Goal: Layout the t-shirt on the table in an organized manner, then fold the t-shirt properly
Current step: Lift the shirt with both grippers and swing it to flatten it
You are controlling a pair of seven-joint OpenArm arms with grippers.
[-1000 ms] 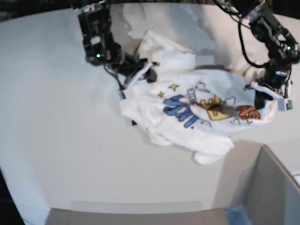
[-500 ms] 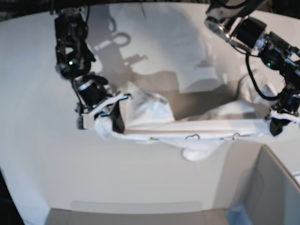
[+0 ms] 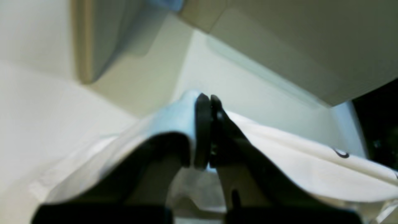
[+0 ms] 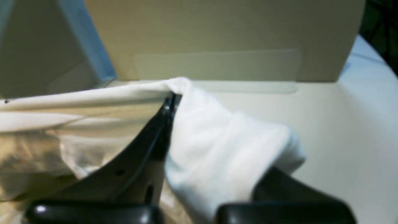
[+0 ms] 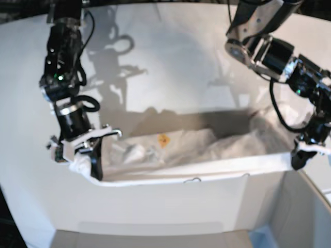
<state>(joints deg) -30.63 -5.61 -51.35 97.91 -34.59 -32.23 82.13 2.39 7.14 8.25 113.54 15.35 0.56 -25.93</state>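
Base | t-shirt stretched btwn grippers | L gripper + R gripper clamped on edge

A cardboard box is seen at the near right corner of the base view, its grey-tan walls open upward and a strip of blue showing at its inner edge. A flat tan flap is laid along the near edge, with a clear strip of tape across it in the right wrist view. Beyond the far curved rim, only darkness is seen. Light is thrown from above and in front, so sharp grey shadows are cast toward the far side.
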